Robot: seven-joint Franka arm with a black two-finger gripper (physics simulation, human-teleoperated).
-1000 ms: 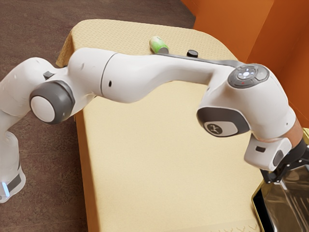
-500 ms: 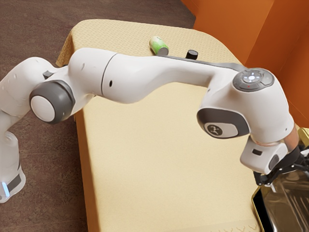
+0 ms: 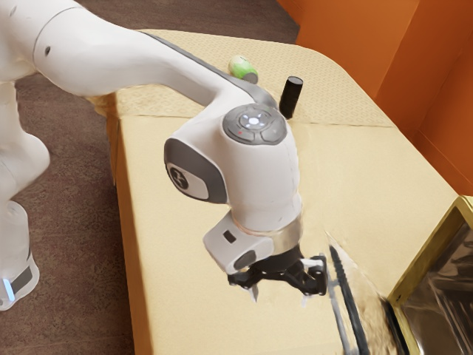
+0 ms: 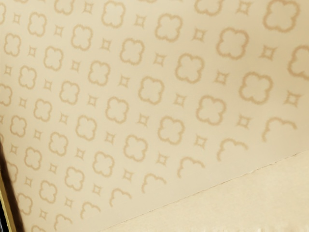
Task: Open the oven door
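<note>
In the exterior view my gripper (image 3: pixel 279 294) hangs over the tablecloth, fingers spread apart with nothing between them. To its right in that view stands the oven (image 3: pixel 427 265), gold-framed with a dark glassy face, partly cut off by the picture's edge. Between the two, a thin slanted panel (image 3: pixel 349 299) with a dark bar and a pale bar stands out near the oven's front edge. It looks like the door swung outward, though it is smeared and its hinge side is unclear. The wrist view has a gold and dark oven edge (image 4: pixel 6 198) at its border.
The patterned tablecloth (image 4: pixel 159 111) lies below my hand. Farther back on the table (image 3: pixel 185 310) are a black cylinder (image 3: pixel 291 97), upright, and a green-and-white rounded item (image 3: pixel 241 68) lying near my forearm. Orange walls (image 3: pixel 414 81) rise beyond the table.
My arm and gripper have swung away from the oven toward the exterior view's left. The thin slanted panel now stands where bare tablecloth was, and more of the black cylinder is uncovered.
</note>
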